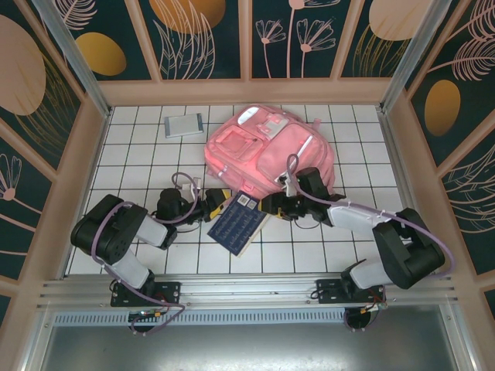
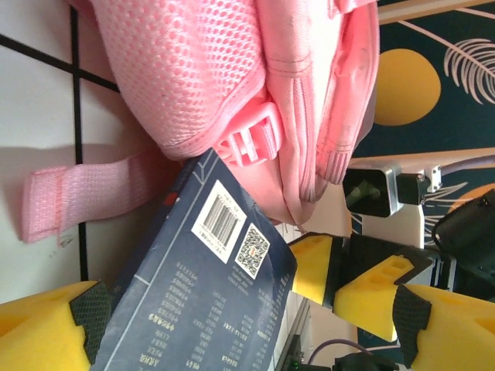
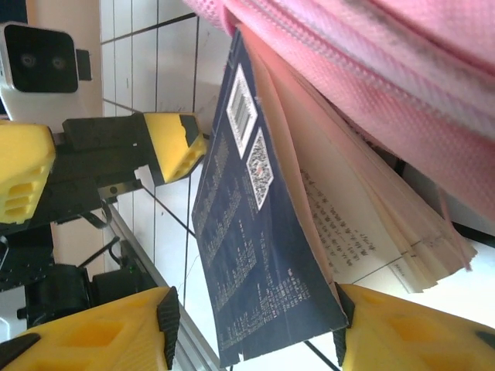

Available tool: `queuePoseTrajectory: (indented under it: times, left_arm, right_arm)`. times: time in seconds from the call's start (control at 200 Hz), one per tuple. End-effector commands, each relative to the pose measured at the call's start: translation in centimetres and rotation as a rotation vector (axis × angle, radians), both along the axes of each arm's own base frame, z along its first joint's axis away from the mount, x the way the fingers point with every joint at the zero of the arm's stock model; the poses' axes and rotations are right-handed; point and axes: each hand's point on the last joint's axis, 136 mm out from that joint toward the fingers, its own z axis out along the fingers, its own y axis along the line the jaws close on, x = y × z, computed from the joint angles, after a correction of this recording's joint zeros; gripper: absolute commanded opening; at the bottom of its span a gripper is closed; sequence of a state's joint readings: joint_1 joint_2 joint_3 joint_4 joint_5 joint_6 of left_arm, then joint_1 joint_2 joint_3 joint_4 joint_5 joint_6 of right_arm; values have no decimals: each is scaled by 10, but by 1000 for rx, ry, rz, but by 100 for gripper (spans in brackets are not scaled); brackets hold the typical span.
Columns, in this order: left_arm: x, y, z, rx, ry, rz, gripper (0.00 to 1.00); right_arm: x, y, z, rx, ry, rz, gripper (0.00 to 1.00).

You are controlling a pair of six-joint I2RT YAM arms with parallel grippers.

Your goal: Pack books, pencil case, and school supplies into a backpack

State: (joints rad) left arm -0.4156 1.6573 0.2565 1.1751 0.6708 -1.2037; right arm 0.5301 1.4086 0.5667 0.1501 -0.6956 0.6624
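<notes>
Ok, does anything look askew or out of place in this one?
Yes. The navy book lies at a slant with only its far end resting against the edge of the backpack. In the right wrist view its cover gapes and its pages fan out. The grey book lies alone at the table's far left.

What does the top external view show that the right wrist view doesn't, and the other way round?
Top external adds the layout: the grey book lies flat at the back left of the table, apart from the backpack, whose full outline is seen. Right wrist adds close detail: the barcode label on the navy book, pale pages fanned behind its cover, and the right gripper with its jaws apart on either side of the book's corner. Both share the navy book with its far end at the backpack's near edge, and the left gripper beside it.
</notes>
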Motion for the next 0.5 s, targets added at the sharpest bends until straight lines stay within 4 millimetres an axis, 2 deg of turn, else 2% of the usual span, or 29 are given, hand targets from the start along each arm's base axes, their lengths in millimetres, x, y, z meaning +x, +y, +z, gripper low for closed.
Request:
queuePoseTrajectory:
  times: [0.0,0.17,0.27,0.285,0.38,0.495]
  left_arm:
    - [-1,-2,-13,36,17,-7,95]
    - [-5,1,-23,53,35,1,95]
    - [-6,1,-20,43,29,-2,95]
    - [-7,1,-27,50,48,-3,95]
    - [-9,0,-29,46,56,-6,95]
    - [-10,-3,-25,27,52,-18,94]
  right_arm:
    - [14,-2,-6,9,4,-92,56]
    - [12,1,-17,17,39,-109,56]
    - [1,17,-24,-7,42,-75,55]
    - [0,19,-26,-11,42,-71,55]
    - [-2,34,-29,-22,40,-44,48]
    - [2,47,-28,-36,25,-27,32]
